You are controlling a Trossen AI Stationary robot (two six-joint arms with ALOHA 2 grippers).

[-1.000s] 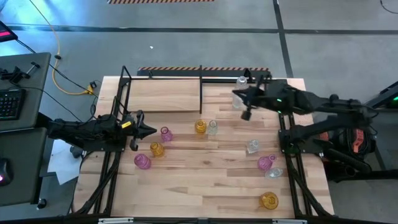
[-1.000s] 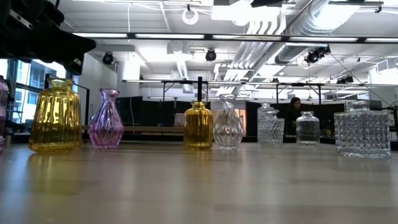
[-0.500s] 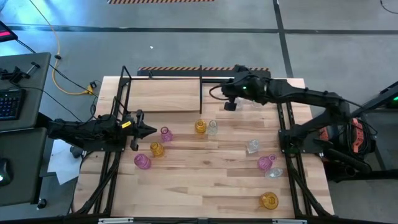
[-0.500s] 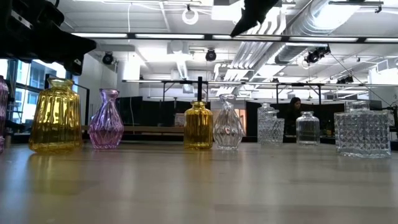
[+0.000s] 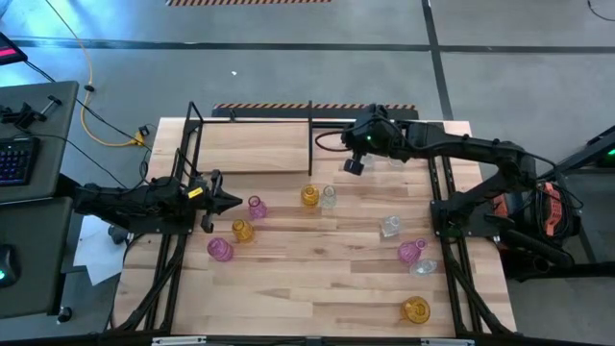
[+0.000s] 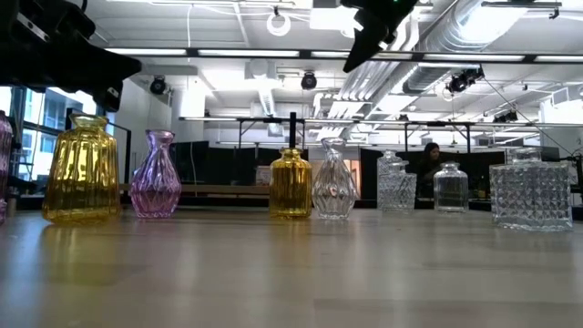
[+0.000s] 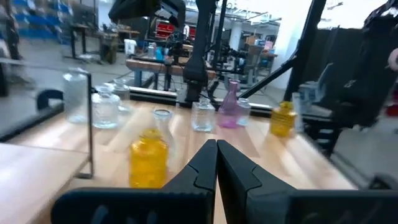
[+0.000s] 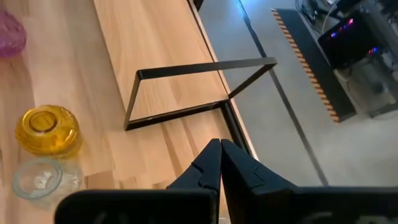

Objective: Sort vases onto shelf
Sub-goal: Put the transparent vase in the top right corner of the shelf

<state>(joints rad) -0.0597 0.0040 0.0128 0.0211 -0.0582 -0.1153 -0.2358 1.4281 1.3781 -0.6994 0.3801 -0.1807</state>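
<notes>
The little glass vases [image 5: 309,196] near the shelf [image 5: 252,146] look smooth, slippery and easy to break, so grab one gently around its thin neck; the right gripper [image 8: 219,149] to the right of the shelf and the left gripper [image 7: 216,149] waiting beside it both have fingers pressed together, holding nothing.

I see glossy ribbed glass vases [image 6: 82,169] on a smooth pale wood worktop [image 5: 317,279]. The shelf [image 5: 250,149] pairs matt black metal rod with wood board.

We can't make out the clear vases [image 5: 374,126] at the shelf's far right; the right arm [image 5: 452,149] covers them in the high view. Low view cuts off a pink vase [image 6: 4,164] at its left edge. Left wrist view blurs the far vases [image 7: 99,102].
</notes>
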